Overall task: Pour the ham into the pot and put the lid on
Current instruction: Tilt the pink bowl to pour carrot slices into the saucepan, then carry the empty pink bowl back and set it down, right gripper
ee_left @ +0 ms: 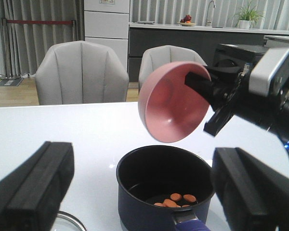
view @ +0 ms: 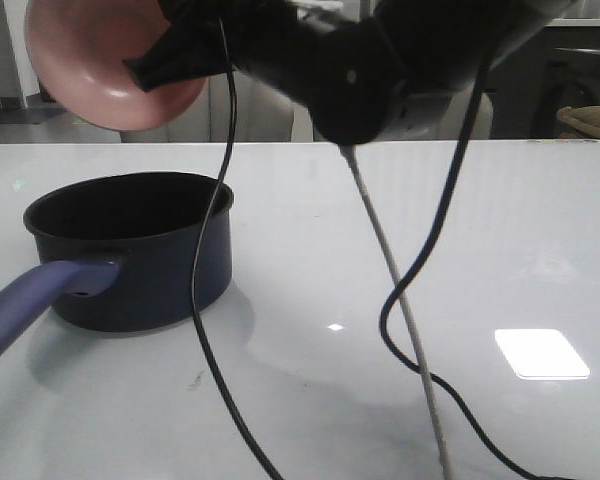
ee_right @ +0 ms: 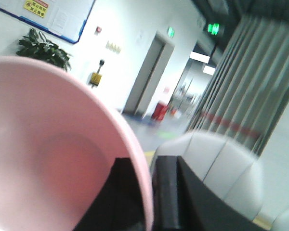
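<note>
The dark navy pot [view: 130, 250] stands on the left of the white table, its purple-blue handle [view: 30, 300] pointing toward me. In the left wrist view several orange ham slices [ee_left: 176, 199] lie on the bottom of the pot [ee_left: 144, 211]. My right gripper [view: 145, 65] is shut on the rim of a pink bowl [view: 90, 70], held tipped on its side above the pot; the bowl [ee_left: 171, 106] looks empty. The right wrist view shows the fingers [ee_right: 166, 192] clamping the bowl's rim [ee_right: 48, 159]. My left gripper [ee_left: 142, 187] is open and empty, near the pot's handle side. Only the lid's glass edge [ee_left: 65, 222] shows.
Black cables [view: 205, 300] and a pale cord [view: 405, 310] hang from the right arm across the front of the table [view: 500, 230]. Grey chairs [ee_left: 82, 72] stand behind the far edge of the table.
</note>
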Controlling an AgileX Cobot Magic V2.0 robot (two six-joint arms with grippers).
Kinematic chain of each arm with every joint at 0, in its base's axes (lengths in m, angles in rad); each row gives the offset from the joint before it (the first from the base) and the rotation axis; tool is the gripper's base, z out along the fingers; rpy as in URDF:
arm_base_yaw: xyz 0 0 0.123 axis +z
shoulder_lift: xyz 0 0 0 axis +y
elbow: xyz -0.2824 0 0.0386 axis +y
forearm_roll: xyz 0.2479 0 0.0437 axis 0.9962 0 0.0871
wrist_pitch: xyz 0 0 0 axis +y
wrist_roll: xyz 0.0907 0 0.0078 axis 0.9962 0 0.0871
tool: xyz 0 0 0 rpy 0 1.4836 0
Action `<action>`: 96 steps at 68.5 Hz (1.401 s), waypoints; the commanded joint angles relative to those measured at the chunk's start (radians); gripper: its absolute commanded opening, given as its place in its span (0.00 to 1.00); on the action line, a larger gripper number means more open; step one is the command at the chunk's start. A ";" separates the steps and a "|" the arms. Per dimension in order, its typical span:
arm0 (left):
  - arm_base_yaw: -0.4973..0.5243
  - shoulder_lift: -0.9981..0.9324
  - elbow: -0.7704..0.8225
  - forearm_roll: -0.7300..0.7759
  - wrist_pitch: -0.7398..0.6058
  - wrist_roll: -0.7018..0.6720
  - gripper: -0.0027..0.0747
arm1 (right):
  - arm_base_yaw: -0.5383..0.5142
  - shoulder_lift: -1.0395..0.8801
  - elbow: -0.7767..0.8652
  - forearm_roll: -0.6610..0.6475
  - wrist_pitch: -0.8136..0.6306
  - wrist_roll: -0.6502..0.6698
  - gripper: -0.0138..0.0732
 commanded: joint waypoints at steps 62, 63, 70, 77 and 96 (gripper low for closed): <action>-0.009 0.014 -0.028 -0.002 -0.077 -0.002 0.84 | -0.531 -0.437 -0.029 0.284 1.490 0.121 0.31; -0.009 0.014 -0.028 -0.002 -0.077 -0.002 0.84 | -0.540 -0.434 -0.029 0.280 1.501 0.121 0.31; -0.009 0.014 -0.028 -0.002 -0.077 -0.002 0.84 | -0.575 -0.413 -0.029 0.261 1.539 0.121 0.31; -0.009 0.014 -0.028 -0.002 -0.077 -0.002 0.84 | -0.605 -0.357 -0.029 0.261 1.581 0.123 0.31; -0.009 0.014 -0.028 -0.002 -0.077 -0.002 0.84 | -0.623 -0.231 -0.029 0.261 1.593 0.125 0.31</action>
